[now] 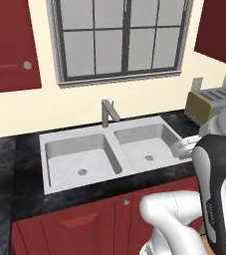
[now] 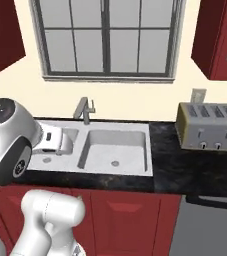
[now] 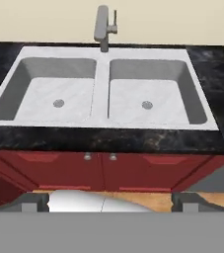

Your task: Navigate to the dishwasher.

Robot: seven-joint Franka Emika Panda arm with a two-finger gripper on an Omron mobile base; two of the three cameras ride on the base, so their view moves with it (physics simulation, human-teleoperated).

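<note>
Here, one dishwasher (image 2: 207,227), one toaster (image 2: 207,126), one two-basin sink (image 2: 135,169).

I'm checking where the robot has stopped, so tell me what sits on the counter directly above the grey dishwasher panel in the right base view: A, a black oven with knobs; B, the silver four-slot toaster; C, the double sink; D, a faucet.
B: the toaster stands on the black counter right above the dishwasher; the sink lies to its left.

Black counter (image 2: 185,170): sink (image 2: 116,147), toaster (image 2: 207,126)
</note>
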